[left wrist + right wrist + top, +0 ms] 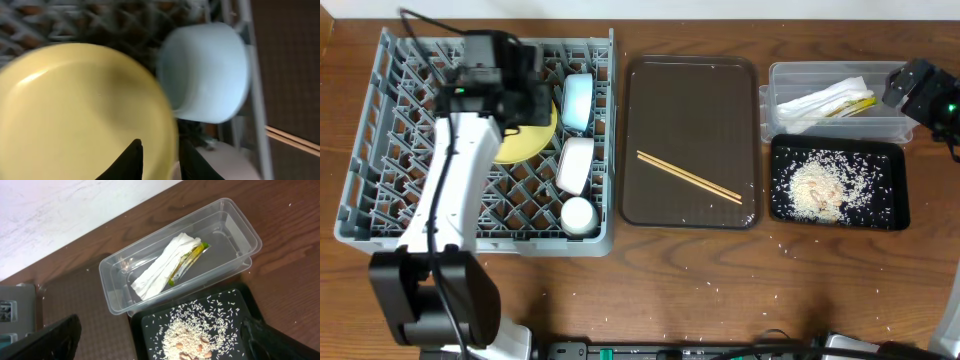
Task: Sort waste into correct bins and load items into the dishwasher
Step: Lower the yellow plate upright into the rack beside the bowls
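Note:
The grey dishwasher rack (pixel 390 150) holds the yellow plate (pixel 525 140), a light blue bowl (pixel 577 100), a white bowl (pixel 576 163) and a white cup (pixel 578 214). My left gripper (pixel 532 103) hangs over the plate. In the left wrist view its fingers (pixel 161 147) stand slightly apart, astride the plate's (pixel 75 110) rim. The chopsticks (pixel 688 178) lie on the brown tray (pixel 690 90). A napkin (pixel 160 270) and wrapper (pixel 192 257) lie in the clear tub (pixel 115 285). Rice crumbs (pixel 195 330) cover the black tray (pixel 150 325). My right gripper (pixel 165 342) is wide open above it, empty.
Loose rice grains are scattered in the black tray (pixel 890 215). The right gripper (pixel 920 90) sits at the far right beside the clear tub (pixel 780 100). The left arm's base stands at the table's front left.

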